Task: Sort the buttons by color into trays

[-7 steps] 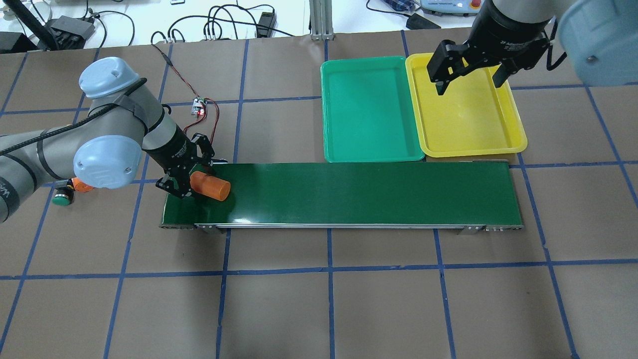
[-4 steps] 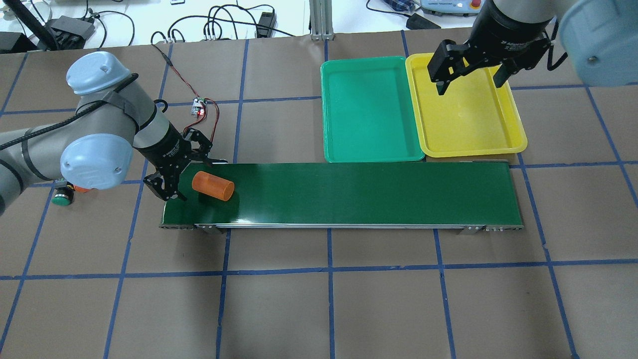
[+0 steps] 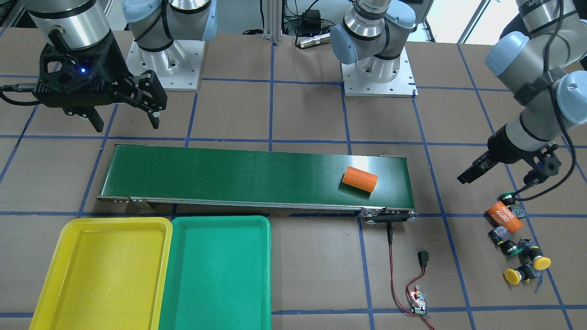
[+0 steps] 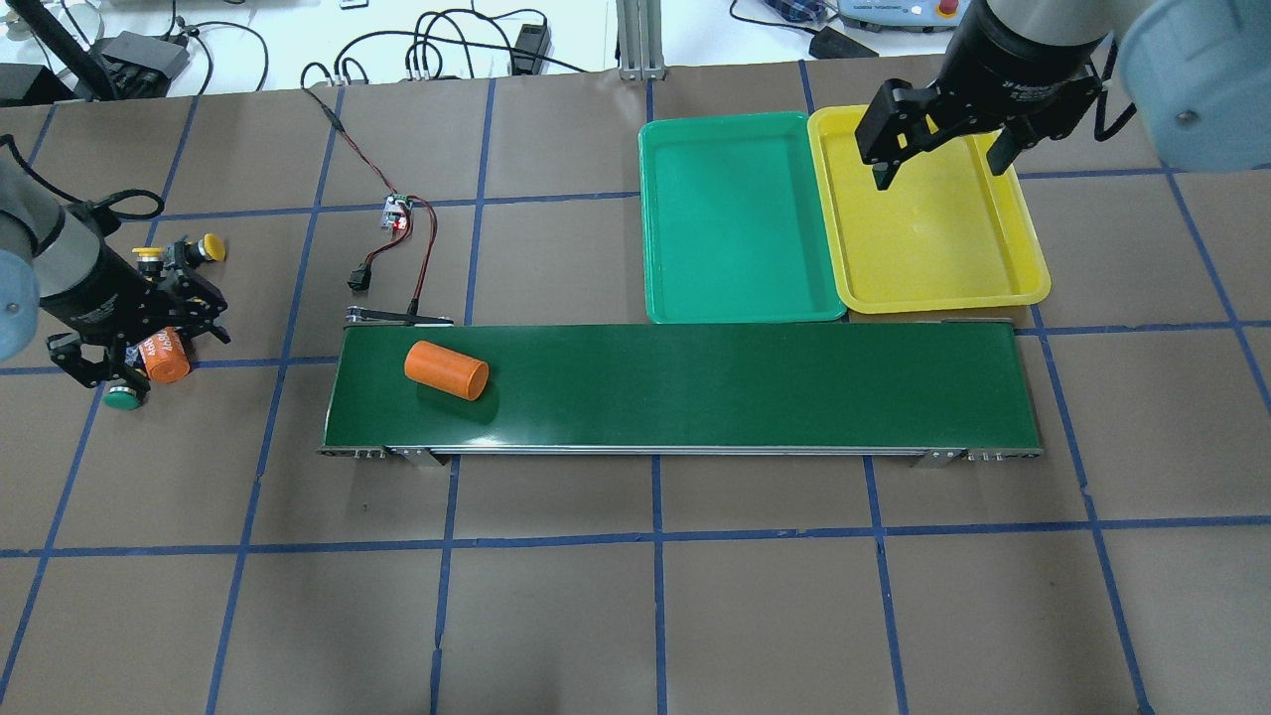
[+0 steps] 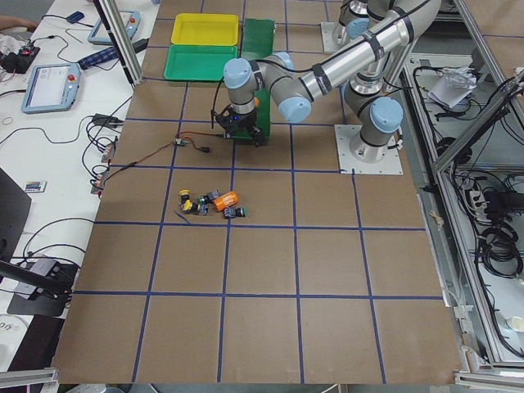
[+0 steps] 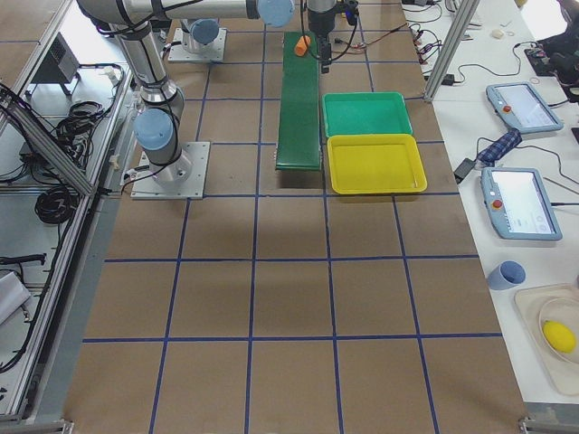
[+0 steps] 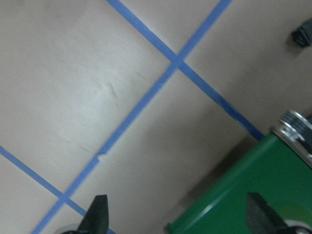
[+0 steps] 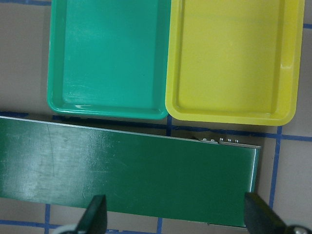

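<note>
Several buttons lie in a loose pile on the table off the belt's end: a green button [image 3: 506, 198], another green button [image 3: 510, 248] and two yellow buttons [image 3: 537, 262] [image 3: 514, 275]. My left gripper [image 4: 139, 343] [image 3: 467, 176] hangs open by this pile with nothing in it. In the left wrist view its fingertips [image 7: 100, 214] frame bare table and a belt corner. The yellow tray [image 4: 1028, 268] and the green tray [image 4: 660, 288] hold nothing. My right gripper [image 4: 937, 171] [image 3: 127, 123] hovers open above the yellow tray.
A long dark green conveyor belt [image 4: 755, 387] runs in front of the trays, and an orange cylinder [image 4: 447, 369] lies near its left end. A second orange cylinder printed 4680 [image 3: 503, 216] lies among the buttons. A small circuit board with wires [image 4: 397, 214] sits behind the belt.
My left gripper has let go of the orange cylinder and swung left from the belt's end to the button pile. The cylinder has drifted slightly right on the belt. The right arm has barely moved.
</note>
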Robot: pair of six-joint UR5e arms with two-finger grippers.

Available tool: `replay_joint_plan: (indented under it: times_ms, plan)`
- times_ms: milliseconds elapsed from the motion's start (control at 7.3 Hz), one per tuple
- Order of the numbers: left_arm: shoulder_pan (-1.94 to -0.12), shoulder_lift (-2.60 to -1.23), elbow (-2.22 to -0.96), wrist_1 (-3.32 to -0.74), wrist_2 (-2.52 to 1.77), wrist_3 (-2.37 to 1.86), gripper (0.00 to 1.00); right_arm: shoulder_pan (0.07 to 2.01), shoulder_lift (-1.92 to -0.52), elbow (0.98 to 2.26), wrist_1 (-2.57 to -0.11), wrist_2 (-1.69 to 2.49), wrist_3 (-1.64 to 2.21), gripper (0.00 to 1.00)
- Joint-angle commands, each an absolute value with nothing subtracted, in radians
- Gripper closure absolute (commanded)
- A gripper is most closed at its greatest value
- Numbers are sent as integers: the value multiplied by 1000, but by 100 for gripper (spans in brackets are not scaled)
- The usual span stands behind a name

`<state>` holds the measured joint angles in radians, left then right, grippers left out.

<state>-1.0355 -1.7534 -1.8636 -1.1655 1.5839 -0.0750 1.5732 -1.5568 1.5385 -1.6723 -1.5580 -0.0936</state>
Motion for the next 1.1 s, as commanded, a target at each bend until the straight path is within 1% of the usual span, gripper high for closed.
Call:
replay_joint_plan:
  times_ms: [0,274,548,959]
  plan:
    - [-999,-1882,-1760,-1054,1586,79,0,1572,-1557,1539,-1672,-1559,-94,0]
    - [-977,-1966,-1738,-927,1583,204,0,1572,-1557,1539,-1671,-1562,-94,0]
    - [-950,-2025,-1736,-890,1591,259,0,1575,-1559,1539,-1669,-1562,-94,0]
    - [-950,-2046,-1746,-890,1594,245,0,1575,-1559,1539,-1669,-1563,-94,0]
